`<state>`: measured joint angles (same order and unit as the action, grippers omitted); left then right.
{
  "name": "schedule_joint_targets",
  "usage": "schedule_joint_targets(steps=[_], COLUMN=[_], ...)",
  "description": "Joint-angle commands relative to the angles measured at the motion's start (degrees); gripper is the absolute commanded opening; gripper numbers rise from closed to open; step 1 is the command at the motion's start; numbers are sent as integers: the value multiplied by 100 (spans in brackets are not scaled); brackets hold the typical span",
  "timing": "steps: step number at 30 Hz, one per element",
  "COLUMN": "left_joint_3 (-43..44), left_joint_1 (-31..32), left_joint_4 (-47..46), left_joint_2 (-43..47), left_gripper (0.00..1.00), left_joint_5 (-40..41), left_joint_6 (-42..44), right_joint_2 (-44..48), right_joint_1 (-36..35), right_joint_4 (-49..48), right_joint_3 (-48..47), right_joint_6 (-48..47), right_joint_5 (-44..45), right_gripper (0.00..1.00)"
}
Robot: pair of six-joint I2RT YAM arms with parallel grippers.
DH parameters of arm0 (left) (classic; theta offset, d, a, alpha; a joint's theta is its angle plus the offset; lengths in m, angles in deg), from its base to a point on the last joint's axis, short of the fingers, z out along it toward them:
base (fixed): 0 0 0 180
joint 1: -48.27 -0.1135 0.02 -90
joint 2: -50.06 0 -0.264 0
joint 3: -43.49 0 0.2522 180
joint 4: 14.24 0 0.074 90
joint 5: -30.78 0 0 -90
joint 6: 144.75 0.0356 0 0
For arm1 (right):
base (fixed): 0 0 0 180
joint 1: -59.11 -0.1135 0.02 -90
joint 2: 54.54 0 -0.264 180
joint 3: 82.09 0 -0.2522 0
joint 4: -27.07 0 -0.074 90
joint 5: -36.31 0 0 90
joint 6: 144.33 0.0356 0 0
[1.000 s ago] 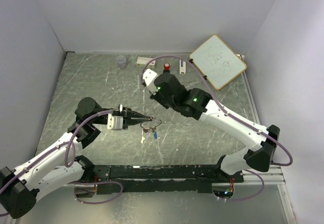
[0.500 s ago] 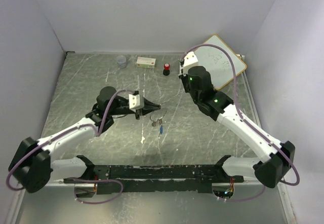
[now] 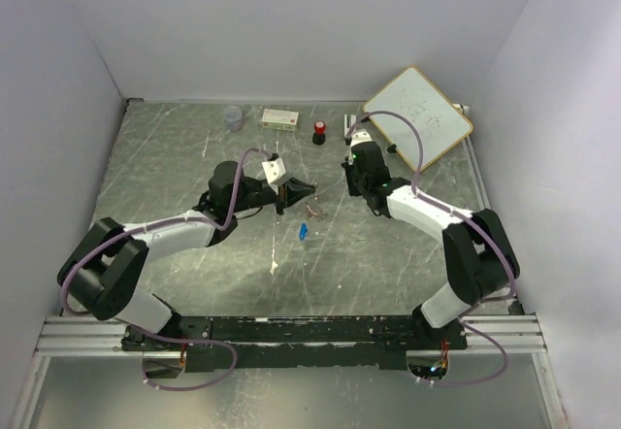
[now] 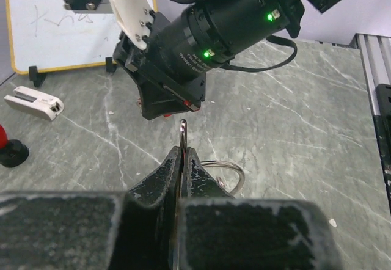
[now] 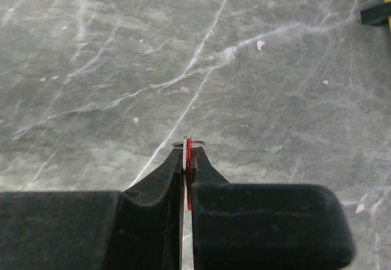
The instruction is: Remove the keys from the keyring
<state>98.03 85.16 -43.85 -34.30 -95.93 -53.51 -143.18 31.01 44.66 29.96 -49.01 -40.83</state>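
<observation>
My left gripper (image 3: 301, 193) (image 4: 182, 151) is shut on the keyring (image 4: 229, 169), pinching a thin silver piece that sticks up past its tips. The wire loop (image 3: 313, 204) curves out to the right of the fingers. My right gripper (image 3: 347, 177) (image 5: 188, 151) is shut on the red key (image 5: 189, 154), held edge-on, with a tiny ring at its tip. It hangs a short way off from the left gripper. The blue key (image 3: 304, 232) shows just below the loop. I cannot tell whether it still hangs from it.
At the back stand a whiteboard (image 3: 419, 116), a black object with a red top (image 3: 319, 133), a white box (image 3: 279, 117), a clear cup (image 3: 233, 116) and a small white stapler-like item (image 4: 33, 102). A pale speck (image 3: 275, 267) lies on the table. White walls enclose three sides.
The left gripper has carried the keyring away from the bases and to the right. The right arm swung back right, then folded down beside the loop, and the blue key moved along.
</observation>
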Motion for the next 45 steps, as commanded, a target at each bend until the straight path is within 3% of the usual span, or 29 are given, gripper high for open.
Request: schedule_joint_targets(steps=[1, 13, 15, 20, 25, 32, 41, 45], left_joint_3=[177, 122, 103, 51, -4, -40, -107, -134], left_joint_1=[-233, -650, -677, -693, -702, -701, -692, -675], left_joint_4=[-919, -1577, -1618, -1538, -1525, -1583, -1595, -1684], left_joint_2=[-249, -527, -532, -470, -385, -262, -16, 127], left_gripper=[9, 8, 9, 8, 9, 9, 8, 8], left_joint_5=[99, -103, -125, -117, -91, -107, 16, -176], left_joint_6=[-456, -968, -1006, -949, -933, -1022, -1246, -1400], right_joint_2=[-380, -1733, -1908, -1888, -1488, -382, 1300, 2017], right_joint_1=[332, 634, 647, 646, 643, 591, -294, -425], right_joint_4=[-922, -1403, -1317, -1297, -1116, -1333, -2709, -3316], right_joint_3=[100, -270, -499, -523, -483, 181, 2145, 2898], right_joint_6=[270, 372, 358, 305, 219, 127, -27, 135], right_joint_5=[-457, -1011, -1068, -1060, -1012, -1137, -1101, -1484], right_gripper=[0, 1, 6, 33, 49, 50, 49, 48])
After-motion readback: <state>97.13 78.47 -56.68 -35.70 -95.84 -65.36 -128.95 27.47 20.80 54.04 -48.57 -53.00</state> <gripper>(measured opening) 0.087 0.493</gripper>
